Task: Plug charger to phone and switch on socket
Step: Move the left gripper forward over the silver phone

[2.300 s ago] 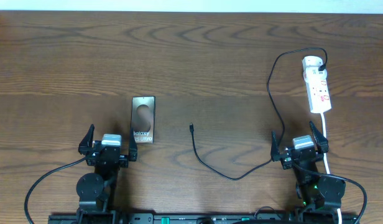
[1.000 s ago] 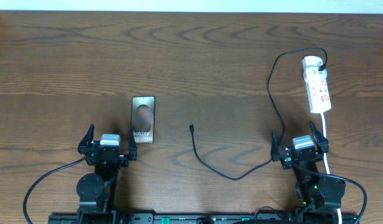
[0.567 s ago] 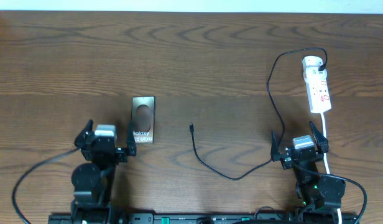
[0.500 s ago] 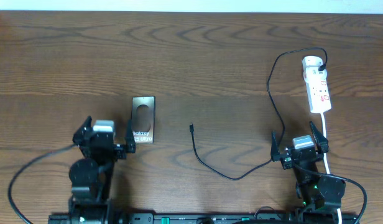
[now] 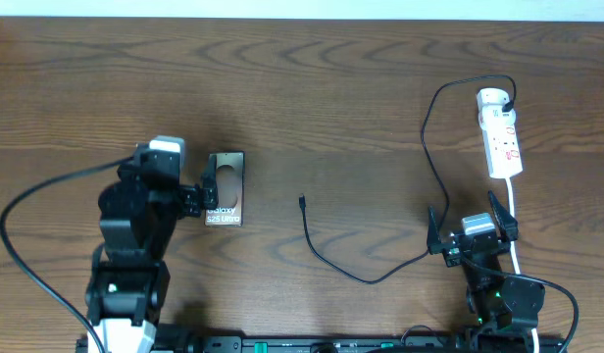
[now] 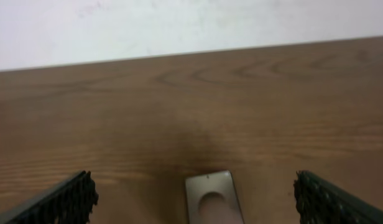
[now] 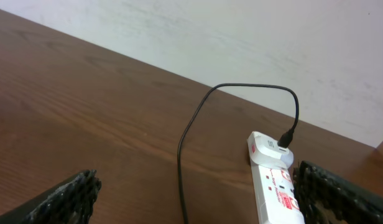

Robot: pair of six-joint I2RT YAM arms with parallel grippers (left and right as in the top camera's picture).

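**Phone unplugged, socket untouched**

Left hand (image 5: 170, 184), fingers spread wide and gripping nothing, hovers at the phone (image 5: 225, 189) on the tabletop (image 5: 331, 88). The charger (image 5: 317, 250) lies loose between the arms, its tip well apart from the phone. The right hand (image 5: 469, 224), equally wide and empty, sits short of the socket (image 5: 502, 137). Neither plugging nor switching appears begun.

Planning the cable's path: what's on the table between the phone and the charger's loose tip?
Nothing: in the overhead view, only bare table separates the phone from the charger tip.
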